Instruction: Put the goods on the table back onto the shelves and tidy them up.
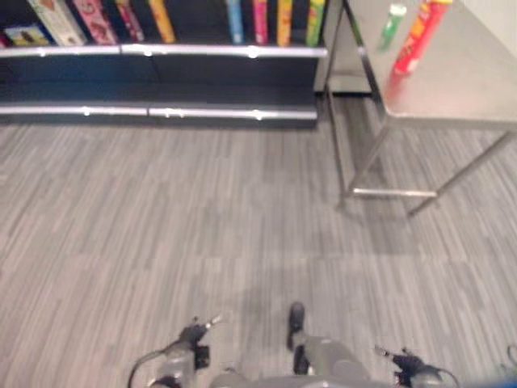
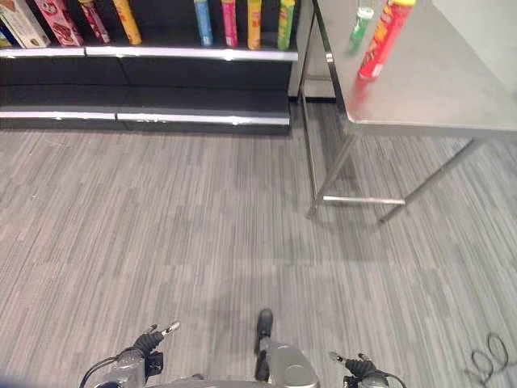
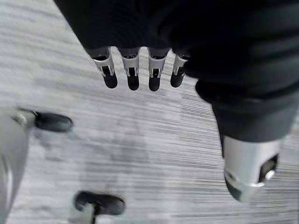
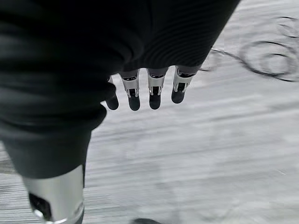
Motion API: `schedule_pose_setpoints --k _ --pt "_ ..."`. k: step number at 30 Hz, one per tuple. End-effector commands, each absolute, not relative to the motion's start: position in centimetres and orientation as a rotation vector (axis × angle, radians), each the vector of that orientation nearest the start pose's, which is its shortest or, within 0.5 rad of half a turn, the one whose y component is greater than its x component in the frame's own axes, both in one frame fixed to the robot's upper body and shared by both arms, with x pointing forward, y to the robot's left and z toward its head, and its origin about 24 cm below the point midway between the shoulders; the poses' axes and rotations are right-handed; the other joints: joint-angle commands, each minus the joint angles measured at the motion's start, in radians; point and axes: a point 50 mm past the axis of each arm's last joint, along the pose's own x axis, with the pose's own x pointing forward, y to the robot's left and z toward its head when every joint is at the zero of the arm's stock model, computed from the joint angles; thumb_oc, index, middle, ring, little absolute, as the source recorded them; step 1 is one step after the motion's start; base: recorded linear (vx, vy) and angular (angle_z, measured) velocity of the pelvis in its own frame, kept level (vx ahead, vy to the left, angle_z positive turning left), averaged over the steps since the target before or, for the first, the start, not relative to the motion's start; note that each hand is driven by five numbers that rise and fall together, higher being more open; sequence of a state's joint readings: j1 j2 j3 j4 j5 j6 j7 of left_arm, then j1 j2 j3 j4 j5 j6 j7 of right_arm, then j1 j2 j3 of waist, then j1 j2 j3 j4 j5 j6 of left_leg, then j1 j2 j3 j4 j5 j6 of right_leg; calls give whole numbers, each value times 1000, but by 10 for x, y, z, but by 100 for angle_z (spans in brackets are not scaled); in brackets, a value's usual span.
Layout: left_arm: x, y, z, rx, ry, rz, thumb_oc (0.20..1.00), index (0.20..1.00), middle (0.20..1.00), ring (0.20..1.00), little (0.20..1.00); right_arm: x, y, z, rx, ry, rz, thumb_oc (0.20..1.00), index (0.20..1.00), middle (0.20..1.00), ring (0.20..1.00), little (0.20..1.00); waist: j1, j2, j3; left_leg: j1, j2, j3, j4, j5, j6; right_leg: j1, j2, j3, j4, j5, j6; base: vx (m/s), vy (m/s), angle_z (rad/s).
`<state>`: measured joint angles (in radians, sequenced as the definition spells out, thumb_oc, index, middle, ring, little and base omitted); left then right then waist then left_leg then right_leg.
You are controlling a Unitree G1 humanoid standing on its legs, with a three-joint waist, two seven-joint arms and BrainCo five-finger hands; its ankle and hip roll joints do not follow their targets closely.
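Note:
A tall red tube can [image 1: 416, 36] and a small green bottle [image 1: 393, 23] stand near the left edge of a steel table [image 1: 460, 89] at the upper right. A dark shelf unit [image 1: 161, 50] with silver rails runs along the back left and holds several upright boxes and tube cans [image 2: 229, 22]. My left hand [image 3: 133, 70] hangs low at my side over the grey floor with its fingers straight and nothing in it. On the other side my right hand [image 4: 154, 91] hangs the same way, open and holding nothing. Both hands are far from the table and the shelves.
Grey striped flooring [image 1: 178, 226] stretches between me and the shelves. The table's thin steel legs and low crossbar [image 1: 394, 192] stand to the right. The shelf's lower tier [image 1: 161, 111] sits close to the floor.

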<state>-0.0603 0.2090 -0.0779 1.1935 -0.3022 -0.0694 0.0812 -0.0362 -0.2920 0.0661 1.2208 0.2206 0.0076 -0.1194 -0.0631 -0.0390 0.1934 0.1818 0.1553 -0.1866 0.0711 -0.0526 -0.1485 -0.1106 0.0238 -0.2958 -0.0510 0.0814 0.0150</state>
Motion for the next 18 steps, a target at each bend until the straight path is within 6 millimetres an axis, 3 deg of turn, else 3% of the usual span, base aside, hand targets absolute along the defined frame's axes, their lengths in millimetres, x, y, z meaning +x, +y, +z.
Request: schedule_pose_setpoints --k 1,2,3,5,6,8,11,12,14,17,18 --pt "139 242 -142 67 982 295 1000 1000 1000 1000 1000 107 -268 -147 -136 1128 -400 1000 1000 1000 1000 1000 -9 17 -12 12 -50 18 184 57 12 -63 -36 48 1 7 83 280 -214 4" --pt "142 243 -140 29 962 327 1000 1000 1000 1000 1000 120 -269 -142 -130 1071 -409 1000 1000 1000 1000 1000 -2 6 10 -86 -38 67 402 148 6 2 -26 46 -8 -36 43 269 -220 -1" --pt "143 243 -140 25 960 335 1000 1000 1000 1000 1000 125 -270 -141 -134 1061 -409 1000 1000 1000 1000 1000 2 -4 22 -121 -32 101 475 161 27 26 -27 55 -10 -49 32 364 -273 -4" --pt "141 243 -141 25 965 342 1000 1000 1000 1000 1000 130 -272 -138 -140 1048 -416 1000 1000 1000 1000 1000 15 -15 40 -176 -7 164 555 150 56 71 -28 68 -15 -75 18 270 -134 -13" --pt "140 242 -141 23 970 340 1000 1000 1000 1000 1000 132 -273 -138 -144 1049 -412 1000 1000 1000 1000 1000 26 -18 50 -213 -3 186 571 116 68 93 -31 77 -17 -88 17 287 -70 -28" --pt "137 241 -143 15 983 340 1000 1000 1000 1000 1000 132 -273 -138 -153 1059 -401 1000 1000 1000 1000 1000 45 -27 58 -275 -23 226 487 47 80 136 -47 85 -24 -111 27 309 3 -9" --pt "132 239 -146 17 1002 339 1000 1000 1000 1000 1000 127 -274 -139 -169 1079 -397 1000 1000 1000 1000 1000 68 -28 61 -358 -39 280 253 15 67 194 -72 81 -36 -144 51 313 83 -12" --pt "131 240 -146 19 1003 342 1000 1000 1000 1000 1000 126 -274 -140 -175 1086 -391 1000 1000 1000 1000 1000 81 -20 59 -371 -49 276 160 39 62 212 -69 83 -36 -157 57 369 123 11" --pt "122 241 -149 22 1029 351 1000 1000 1000 1000 1000 120 -271 -142 -209 1108 -366 1000 1000 1000 1000 1000 125 2 55 -418 -101 193 -98 168 33 278 -46 111 -36 -201 66 557 185 2" --pt "111 239 -153 26 1068 349 1000 1000 1000 1000 1000 114 -271 -145 -229 1138 -353 1000 1000 1000 1000 1000 144 7 47 -468 -97 187 -131 222 -1 355 -61 162 -36 -240 82 522 261 -45" --pt "104 241 -155 27 1092 355 1000 1000 1000 1000 1000 112 -271 -146 -242 1151 -338 1000 1000 1000 1000 1000 154 12 33 -444 -91 177 -146 214 5 370 -70 181 -36 -244 91 537 364 -77"
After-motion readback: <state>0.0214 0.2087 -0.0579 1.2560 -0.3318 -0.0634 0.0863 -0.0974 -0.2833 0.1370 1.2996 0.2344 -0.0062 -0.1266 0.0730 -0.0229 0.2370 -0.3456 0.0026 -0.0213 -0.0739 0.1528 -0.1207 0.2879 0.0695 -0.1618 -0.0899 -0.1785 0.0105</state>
